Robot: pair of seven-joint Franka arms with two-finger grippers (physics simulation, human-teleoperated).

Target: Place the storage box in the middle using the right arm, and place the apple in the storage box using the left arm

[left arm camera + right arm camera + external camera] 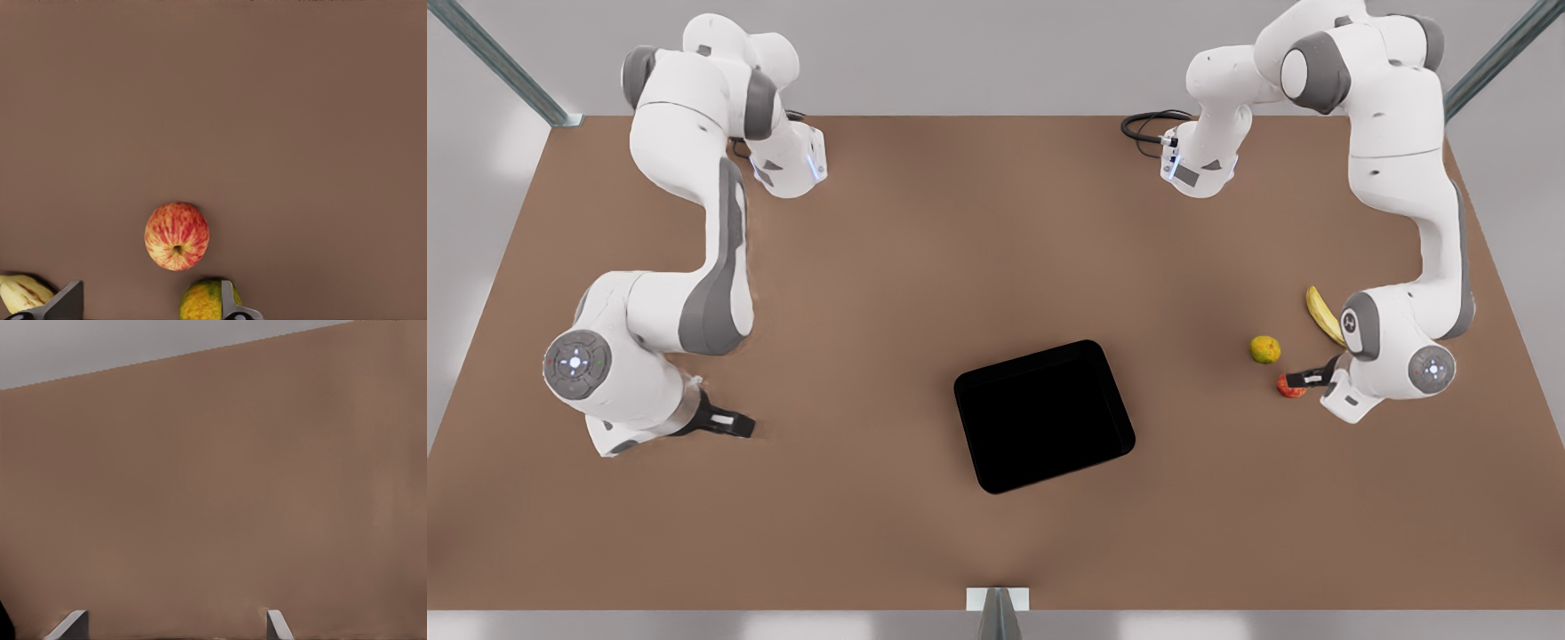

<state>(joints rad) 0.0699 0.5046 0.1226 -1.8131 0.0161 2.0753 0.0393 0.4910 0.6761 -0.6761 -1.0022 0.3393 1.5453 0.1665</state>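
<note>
While boxed none: 1 apple (pixel 177 235), 1 banana (pixel 1323 315)

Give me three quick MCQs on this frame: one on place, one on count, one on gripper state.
1. Where is the storage box?
A. near the table's middle
B. beside the banana
C. under the right gripper

2. How many fruits lie on the table?
A. one
B. two
C. three

3. The left gripper is:
A. shut on the apple
B. open above the apple
C. inside the box

Answers:
1 A: the storage box sits mid-table.
2 C: apple, yellow-green fruit, banana.
3 B: the left gripper has spread fingers, apple untouched.
</note>
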